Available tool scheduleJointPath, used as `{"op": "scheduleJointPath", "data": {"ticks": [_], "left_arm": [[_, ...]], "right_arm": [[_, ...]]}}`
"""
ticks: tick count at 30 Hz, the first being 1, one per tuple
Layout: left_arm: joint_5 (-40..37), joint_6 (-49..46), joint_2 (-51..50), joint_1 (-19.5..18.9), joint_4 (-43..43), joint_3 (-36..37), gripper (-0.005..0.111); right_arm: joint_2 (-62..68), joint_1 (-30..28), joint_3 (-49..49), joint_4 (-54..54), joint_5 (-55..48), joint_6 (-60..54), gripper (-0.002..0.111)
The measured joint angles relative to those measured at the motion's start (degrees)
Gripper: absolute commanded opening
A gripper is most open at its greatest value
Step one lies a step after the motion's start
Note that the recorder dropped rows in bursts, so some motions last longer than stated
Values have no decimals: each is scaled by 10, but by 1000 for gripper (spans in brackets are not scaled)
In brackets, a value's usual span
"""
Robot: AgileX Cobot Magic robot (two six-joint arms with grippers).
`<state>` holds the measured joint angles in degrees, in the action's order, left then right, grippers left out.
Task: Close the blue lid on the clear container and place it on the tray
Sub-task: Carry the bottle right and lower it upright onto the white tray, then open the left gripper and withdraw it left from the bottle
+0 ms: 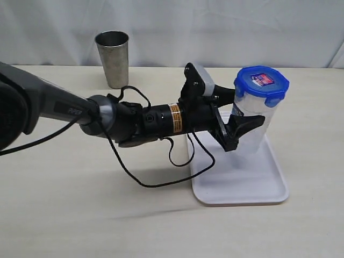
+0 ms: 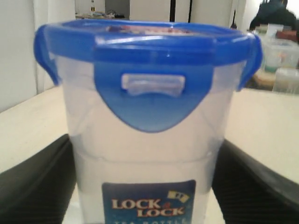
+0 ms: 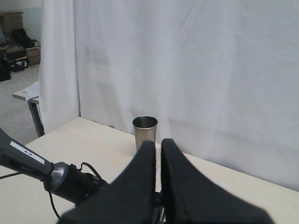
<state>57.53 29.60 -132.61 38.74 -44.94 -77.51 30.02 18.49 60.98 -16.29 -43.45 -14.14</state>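
The clear container [image 1: 257, 105] is held upright above the white tray [image 1: 252, 188]. The blue lid [image 1: 262, 81] sits on top of it with its flaps folded down. My left gripper [image 1: 244, 108] reaches in from the left, its black fingers [image 1: 248, 128] against both sides of the container below the lid. The left wrist view shows the lid [image 2: 149, 44] and the labelled container [image 2: 147, 154] filling the space inside the left gripper [image 2: 145, 142]. Only the right wrist view shows my right gripper [image 3: 158, 142], which is shut and holds nothing, well above the table.
A steel tumbler [image 1: 113, 58] stands at the back left of the beige table, also in the right wrist view as the tumbler [image 3: 145, 128]. A black cable [image 1: 161, 180] hangs from the left arm to the table beside the tray. A white curtain backs the table.
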Motion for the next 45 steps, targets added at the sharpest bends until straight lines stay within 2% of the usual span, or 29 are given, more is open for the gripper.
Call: {"op": "scheduleJointPath", "data": {"ticks": [4,17,22,26,28,31,34,37,40,45], "left_arm": [[67,20,-41,-1,57,-2,0],[25,6,-56,-1,9,-9,0],[78,6,-56,-1,-15,-9,0],[34,6,-56,-1,-18,-9,1],[27,6,-56,-1,-24,-11,8],[28,4,-56,-1,-29,-12,29],[29,4,-56,-1,-29,-12,58],[29,4,-56,-1,-29,-12,80],[34,4,-56,-1,-31,-12,89],[38,4,-56,-1,-40,-12,89]], "right_arm": [[0,0,-5,0,1,0,4],[0,0,-5,0,1,0,4],[0,0,-5,0,1,0,4],[0,0,-5,0,0,0,4],[0,0,-5,0,0,0,4],[0,0,-5,0,-1,0,4],[0,0,-5,0,-1,0,4],[0,0,-5,0,-1,0,4],[0,0,-5,0,-1,0,4],[0,0,-5,0,-4,0,4]]}}
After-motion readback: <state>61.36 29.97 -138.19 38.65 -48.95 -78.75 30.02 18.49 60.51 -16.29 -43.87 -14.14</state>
